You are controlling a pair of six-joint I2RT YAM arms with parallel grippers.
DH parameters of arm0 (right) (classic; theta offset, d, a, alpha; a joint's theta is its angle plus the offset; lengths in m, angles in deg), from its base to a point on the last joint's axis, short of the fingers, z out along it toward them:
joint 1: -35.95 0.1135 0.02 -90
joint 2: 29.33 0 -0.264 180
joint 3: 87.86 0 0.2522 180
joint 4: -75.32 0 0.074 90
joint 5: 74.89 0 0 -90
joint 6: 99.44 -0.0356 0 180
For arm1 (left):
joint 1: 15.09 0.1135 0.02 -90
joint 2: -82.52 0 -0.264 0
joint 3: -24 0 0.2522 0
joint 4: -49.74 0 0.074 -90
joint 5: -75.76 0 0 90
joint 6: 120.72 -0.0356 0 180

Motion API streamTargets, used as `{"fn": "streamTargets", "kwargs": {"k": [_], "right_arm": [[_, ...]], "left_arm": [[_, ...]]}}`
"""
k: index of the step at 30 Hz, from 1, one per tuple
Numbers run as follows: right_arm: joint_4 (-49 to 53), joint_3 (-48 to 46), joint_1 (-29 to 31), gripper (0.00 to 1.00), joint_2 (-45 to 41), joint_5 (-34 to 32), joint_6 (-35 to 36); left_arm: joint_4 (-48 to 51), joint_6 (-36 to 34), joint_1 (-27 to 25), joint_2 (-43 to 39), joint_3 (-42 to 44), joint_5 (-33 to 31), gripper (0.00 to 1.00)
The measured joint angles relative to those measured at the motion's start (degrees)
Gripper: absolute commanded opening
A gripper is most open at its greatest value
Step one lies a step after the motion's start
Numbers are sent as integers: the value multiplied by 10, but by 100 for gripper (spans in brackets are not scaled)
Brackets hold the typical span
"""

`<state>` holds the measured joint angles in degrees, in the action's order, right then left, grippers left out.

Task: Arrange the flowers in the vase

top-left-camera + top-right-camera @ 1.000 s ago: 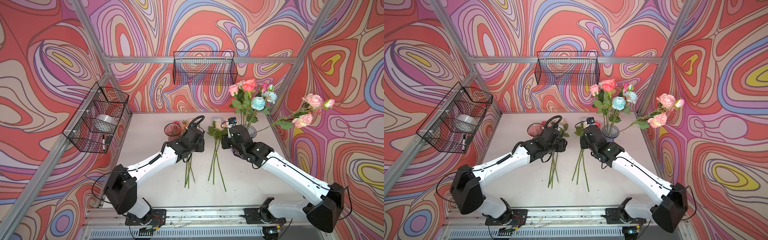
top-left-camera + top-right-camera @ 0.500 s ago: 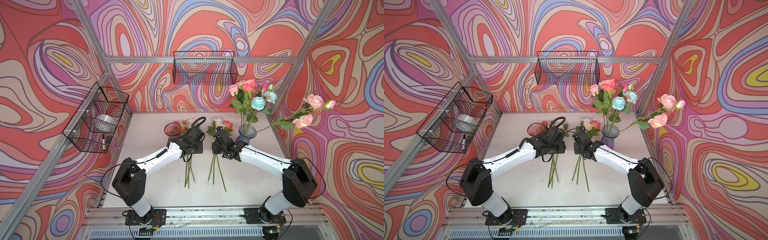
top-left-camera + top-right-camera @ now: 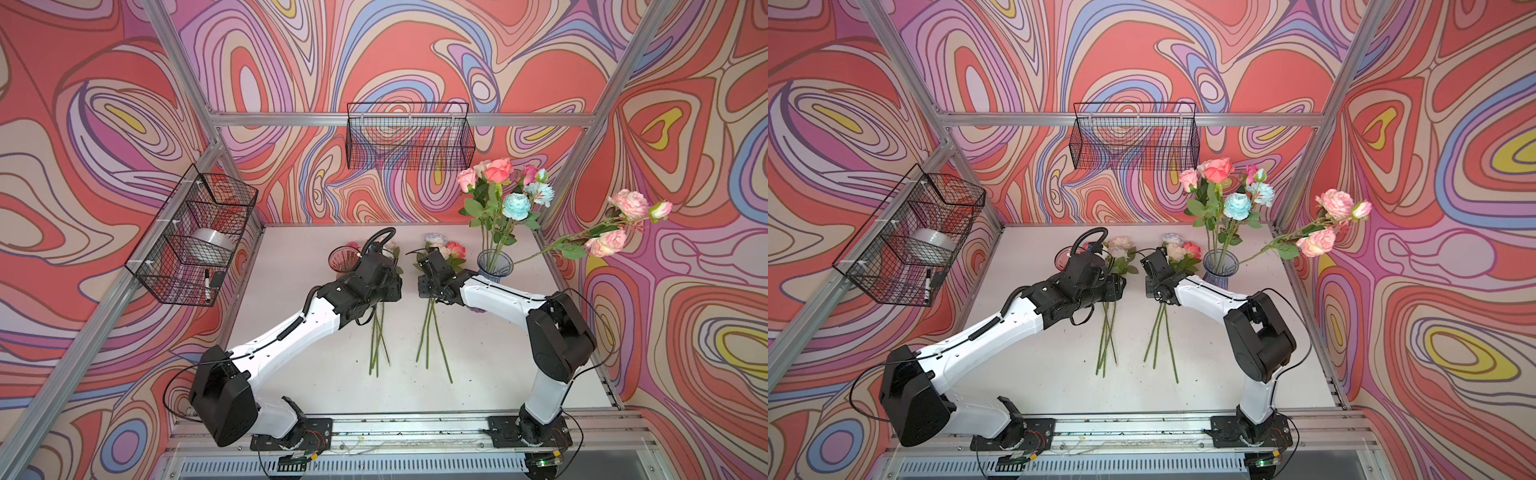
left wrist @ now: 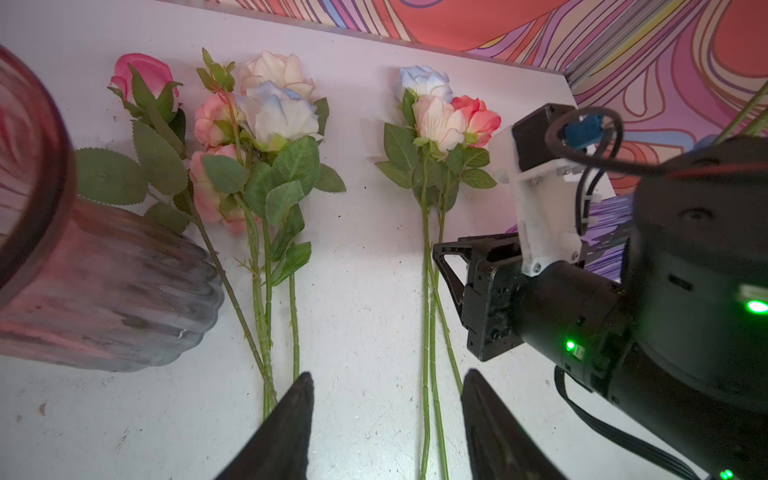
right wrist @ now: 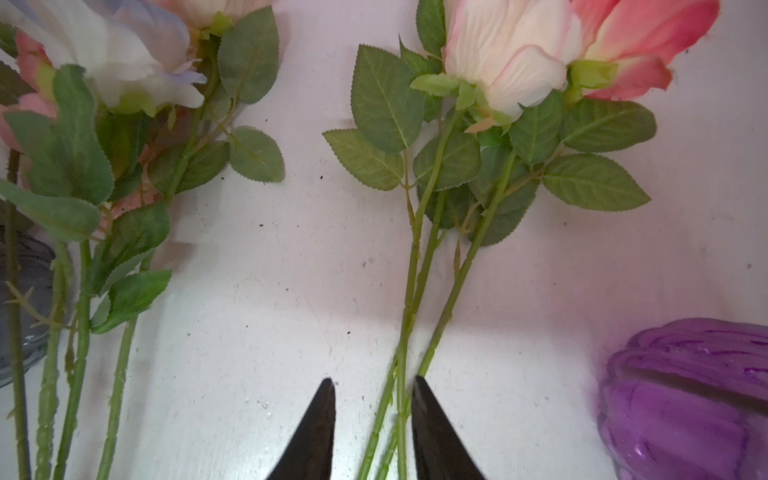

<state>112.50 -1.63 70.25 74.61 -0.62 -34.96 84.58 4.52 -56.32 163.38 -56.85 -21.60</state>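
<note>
**White tabletop** point(image 3: 490, 365), shown in both top views. The left arm point(image 3: 291, 332) and right arm point(image 3: 498, 295) reach toward its centre.

**Vases.** The blue-grey vase point(image 3: 494, 264) stands upright at 2 o'clock and holds the standing flowers point(image 3: 498, 195). One pink spray point(image 3: 623, 216) leans out of it toward 3 o'clock. The pink vase point(image 3: 343, 259) stands upright at 11 o'clock, just beside the left wrist.

**Flowers on the tabletop.** The left bundle point(image 4: 257, 137) and right bundle point(image 4: 440, 120) lie flat near the centre, near each other. Their blooms point to 12 o'clock and their stems to 6.

**Hands.** The left hand point(image 4: 384, 376) is released, with its fingers spread over bare tabletop between the bundles. One fingertip is just beside the left bundle's stems. The right hand point(image 5: 372, 380) has its fingers parted, straddling the right bundle's stems without clamping them.
</note>
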Motion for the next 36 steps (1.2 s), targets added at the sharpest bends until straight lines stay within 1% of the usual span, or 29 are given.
{"fn": "streamTargets", "kwargs": {"k": [4,8,10,12,14,16,19,21,26,29,31,32,34,36], "right_arm": [[24,17,-6,34,1,-2,0],[35,60,-20,31,26,-1,0],[38,63,-24,30,34,-4,-1],[38,48,-24,31,24,-17,-3],[46,16,-16,32,-16,-30,-12],[71,-10,-3,32,-85,-36,-26],[112,-5,20,32,-184,-52,-48],[150,15,31,31,-227,-62,-64],[263,49,31,32,-299,-106,-114],[330,63,28,33,-319,-138,-148],[364,71,16,33,-322,-152,-163],[377,73,0,34,-324,-152,-166],[392,73,-47,35,-328,-143,-166],[397,73,-107,36,-332,-125,-159]], "left_arm": [[-1,-1,0,-1,1,-1,58],[-3,-1,0,-2,1,0,58],[-3,-1,0,-2,1,-1,58],[-3,-2,0,-3,2,-2,58],[-5,-3,0,-9,5,-3,58],[-5,-5,0,-16,10,-4,58],[-9,-6,0,-21,11,-5,58],[-12,-6,0,-21,11,-4,58],[-13,-5,0,-21,12,-2,58],[-16,-5,0,-21,14,-1,58],[-16,-4,0,-21,16,2,58],[-17,-3,0,-21,16,5,58],[-17,-1,0,-21,16,13,58],[-18,2,0,-21,16,20,58]]}}
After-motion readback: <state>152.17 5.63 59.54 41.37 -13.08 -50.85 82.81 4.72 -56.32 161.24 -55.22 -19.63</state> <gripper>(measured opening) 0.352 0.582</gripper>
